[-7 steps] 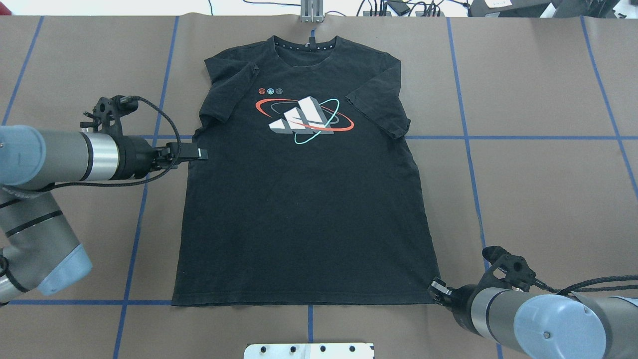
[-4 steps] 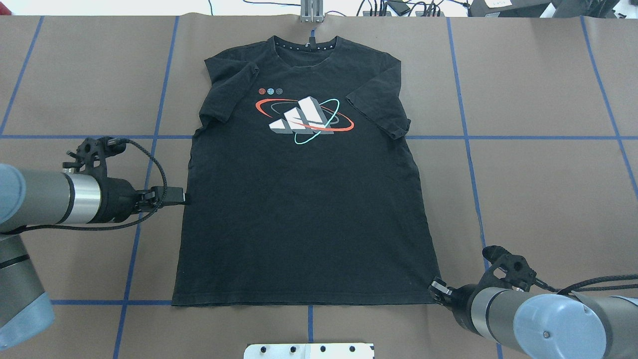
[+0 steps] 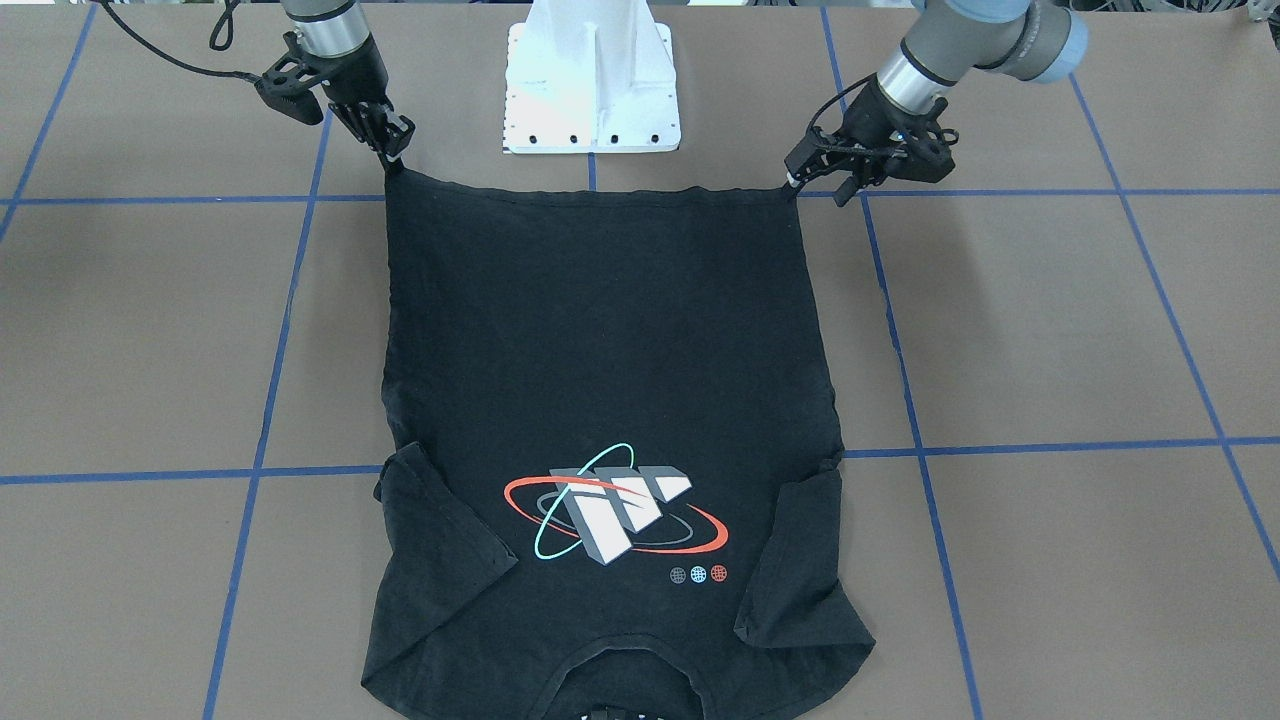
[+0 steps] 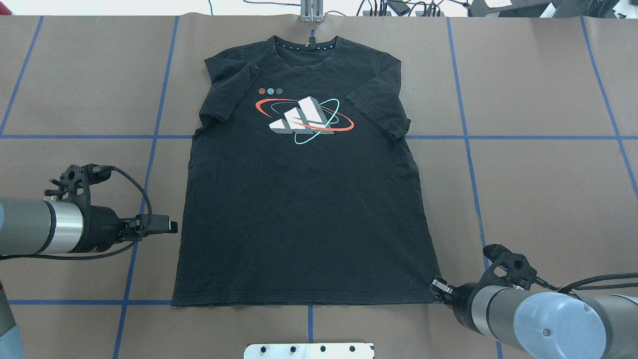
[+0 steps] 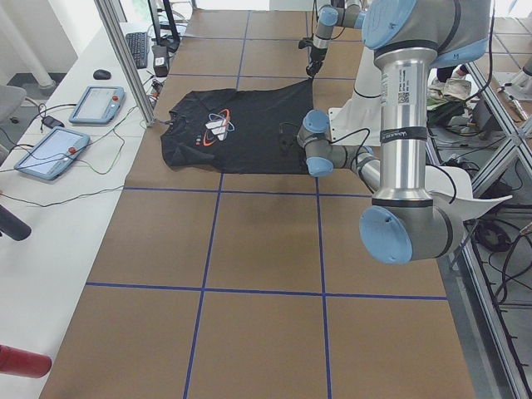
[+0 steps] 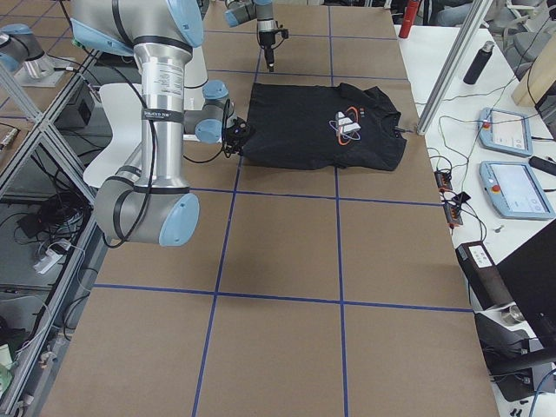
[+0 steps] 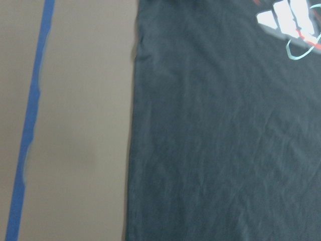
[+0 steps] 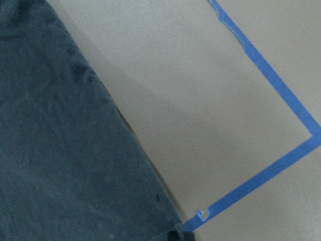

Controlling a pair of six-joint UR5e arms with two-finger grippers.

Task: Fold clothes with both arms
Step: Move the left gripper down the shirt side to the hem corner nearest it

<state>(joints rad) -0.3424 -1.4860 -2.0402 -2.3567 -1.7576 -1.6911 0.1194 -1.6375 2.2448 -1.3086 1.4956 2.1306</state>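
**1. Counter** [image 4: 548, 75]. Brown covering, ruled by a blue tape grid [image 4: 468, 137]. A white base mount [image 3: 590, 80] stands at the robot's edge.

**2. T-shirt** [image 4: 304, 209]. Black, spread flat and face up at mid-counter. The collar lies toward the far edge and the hem toward the robot's edge, with the logo [image 4: 304, 119] on the chest. Unmoved over the last second, and no fold made yet.

**3. Left arm** [image 4: 35, 232]. The one changed item. Within the last second it has slid down along the shirt's side edge, from armpit level toward the hem.

**4. Right arm** [image 4: 543, 326]. Unchanged, stationed at the opposite hem corner.

**5. Left claw** [image 4: 171, 226]. The fingers look apart in the front-facing view and hold nothing. It sits just beside the side edge.

**6. Right claw** [image 4: 437, 291]. The tip is at the hem corner. It is closed, nipping the cloth.

**Reading.** The left claw is coming to mirror the right one. A two-corner pickup of the hem looks like the step in hand, and the left side is not yet placed for it.

**View notes.**
- The overhead view sets the left claw short of the hem corner, while the front-facing view sets it right at that corner. The likely cause is that the claw rides above the cloth.
- The left wrist view shows only the side edge and bare counter, with no fingers.
- The right wrist view shows the hem corner beside a tape crossing.
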